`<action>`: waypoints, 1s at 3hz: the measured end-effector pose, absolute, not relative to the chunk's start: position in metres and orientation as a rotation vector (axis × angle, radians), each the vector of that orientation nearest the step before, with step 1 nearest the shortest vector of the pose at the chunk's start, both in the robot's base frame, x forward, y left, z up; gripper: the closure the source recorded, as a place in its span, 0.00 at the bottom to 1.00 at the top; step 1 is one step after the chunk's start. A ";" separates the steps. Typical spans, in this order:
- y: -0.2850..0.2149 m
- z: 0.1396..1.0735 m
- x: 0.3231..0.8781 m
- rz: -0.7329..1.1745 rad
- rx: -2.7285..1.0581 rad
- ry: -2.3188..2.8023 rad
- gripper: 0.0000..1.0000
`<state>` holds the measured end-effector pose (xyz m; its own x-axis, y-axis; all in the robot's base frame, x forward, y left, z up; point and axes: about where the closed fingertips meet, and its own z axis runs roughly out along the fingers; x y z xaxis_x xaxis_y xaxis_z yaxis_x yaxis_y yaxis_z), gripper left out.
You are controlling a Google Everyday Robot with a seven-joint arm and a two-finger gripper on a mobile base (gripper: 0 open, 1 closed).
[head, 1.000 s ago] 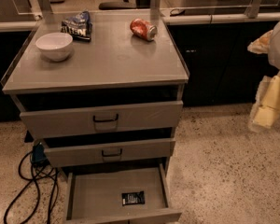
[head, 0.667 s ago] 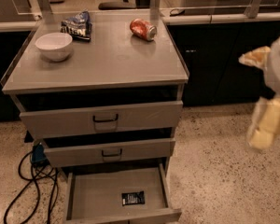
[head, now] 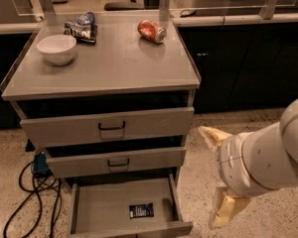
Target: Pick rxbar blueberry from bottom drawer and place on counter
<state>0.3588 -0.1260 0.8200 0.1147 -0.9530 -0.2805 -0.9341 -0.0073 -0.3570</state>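
Camera view looks down from the front on a grey metal cabinet standing on a speckled stone floor. Behind it runs a row of dark cupboards under a long pale ledge. On the floor at the left of the cabinet lie black cables, next to a small blue object that I cannot identify.

The worktop is flat and grey, with a low raised rim. It carries three things: one white bowl at the left, one blue-and-white chip bag just behind the bowl, and one red can lying on its side towards the right back.

There are three drawers, all pulled out. The top drawer and the middle drawer each have one black handle, so two handles together. The bottom drawer is pulled out the furthest. On its plain floor lies one rxbar blueberry, flat, near the front wall and a little right of the middle. Nothing touches it.

The white arm comes in from the right edge. The claw is in the air beside the right side of the cabinet, about level with the two lower drawers. Its two cream fingers are spread wide apart and nothing is between them.
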 end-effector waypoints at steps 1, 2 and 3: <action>-0.126 0.820 0.359 -0.056 -1.949 1.828 0.00; -0.130 0.796 0.367 -0.047 -1.925 1.881 0.00; -0.141 0.723 0.383 -0.048 -1.890 1.976 0.00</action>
